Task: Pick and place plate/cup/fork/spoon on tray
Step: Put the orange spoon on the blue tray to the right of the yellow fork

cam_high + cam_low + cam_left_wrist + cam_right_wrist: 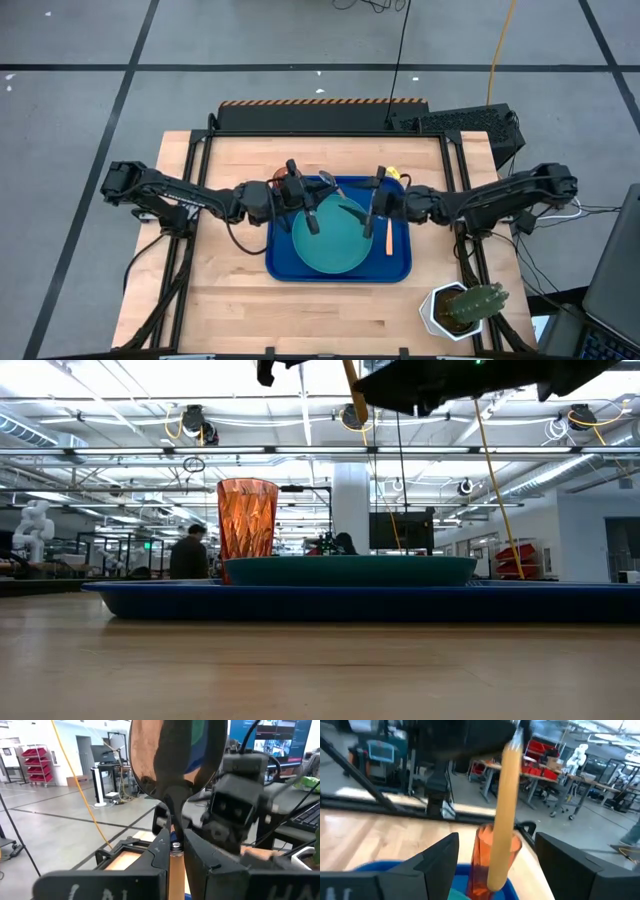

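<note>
My left gripper [305,205] is clenched on the spoon [172,765], pinching it between both fingers near where the silver neck meets the orange handle. The oval bowl stands just beyond my fingertips. The spoon is lifted clear of everything: in the low view its handle hangs in the air high above the plate [330,245], slightly tilted, touching nothing below. Seen from above, this gripper is over the far left part of the tray [400,272], near the plate's far edge.

My right gripper [372,208] hovers over the right side of the tray with its fingers partly open and the spoon's handle between them. Through its wrist camera the spoon's handle hangs between the fingers without touching them, and the cup [247,515] stands behind it.

The teal plate lies flat inside the blue tray and fills most of its floor. The amber ribbed cup stands upright in the tray's far left corner, just beside the plate's rim; I cannot tell whether the two touch. The fork [389,238] lies in the strip of tray to the right of the plate, its orange handle pointing toward the near edge. Its tines are hidden under my right gripper.

The tray sits in the middle of the wooden worktop [230,300]. A white pot with a cactus [465,308] stands at the worktop's near right corner, well apart from the tray.
</note>
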